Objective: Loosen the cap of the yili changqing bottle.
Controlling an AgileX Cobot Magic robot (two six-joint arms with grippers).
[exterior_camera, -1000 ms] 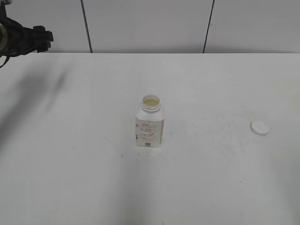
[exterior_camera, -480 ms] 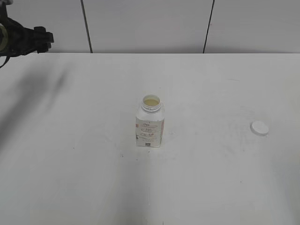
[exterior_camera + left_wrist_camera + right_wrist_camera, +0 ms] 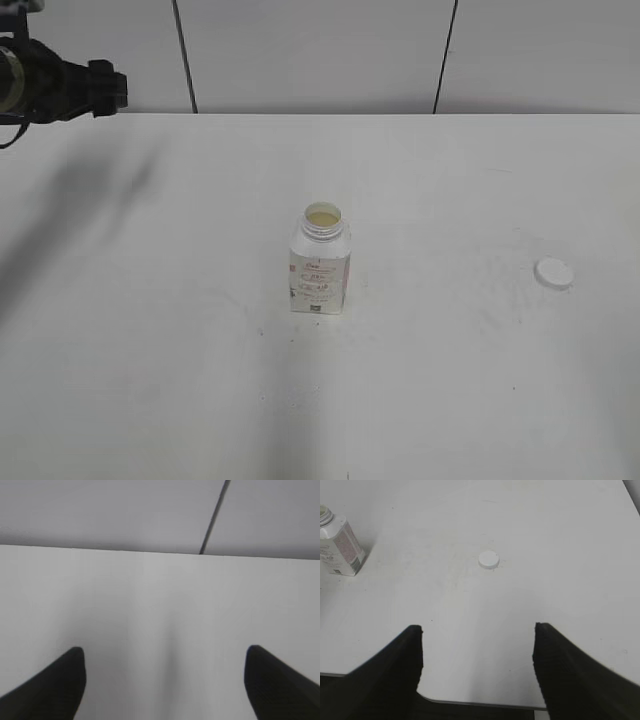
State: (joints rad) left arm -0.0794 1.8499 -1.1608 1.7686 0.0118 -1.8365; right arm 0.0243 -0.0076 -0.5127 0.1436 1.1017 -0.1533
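Note:
The yili changqing bottle [image 3: 320, 270] stands upright in the middle of the white table, its neck open with no cap on it. It also shows at the top left of the right wrist view [image 3: 339, 545]. The white cap [image 3: 554, 273] lies flat on the table far to the right of the bottle, and shows in the right wrist view [image 3: 488, 559]. My left gripper [image 3: 100, 88] is raised at the far left near the wall; in the left wrist view [image 3: 165, 652] it is open and empty. My right gripper [image 3: 477, 630] is open and empty above the table's front edge, short of the cap.
A white panelled wall [image 3: 320, 50] with dark seams rises behind the table. The table's front edge [image 3: 480, 704] shows under the right gripper. The table's right edge [image 3: 631, 500] runs well to the right of the cap.
The left arm has shifted slightly to the right at the top left. The bottle and the cap have not moved.

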